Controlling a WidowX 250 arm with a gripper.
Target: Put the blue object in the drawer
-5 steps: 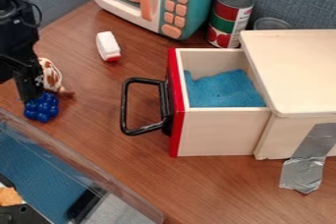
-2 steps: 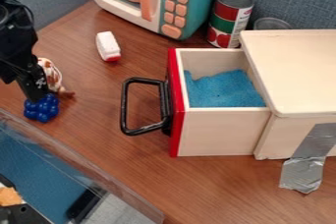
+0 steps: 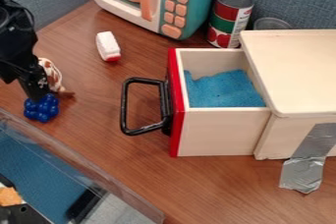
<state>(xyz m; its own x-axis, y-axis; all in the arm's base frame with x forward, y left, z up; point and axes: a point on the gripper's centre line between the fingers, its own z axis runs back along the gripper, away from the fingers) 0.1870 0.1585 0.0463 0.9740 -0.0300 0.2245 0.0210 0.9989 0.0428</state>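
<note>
Lifting the blue object (image 3: pixel 41 109) left of the drawer (image 3: pixel 220 132) risks slipping if the gripper (image 3: pixel 39 96) — open or closed, unclear — pinches off-centre.

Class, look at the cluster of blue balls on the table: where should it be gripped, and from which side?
Probably across its middle, from above. The cluster of blue balls is compact and knobbly, with dips between the balls that may help grip; the clear bin's rim and brown-and-white object nearby make sideways approaches tighter.
</note>
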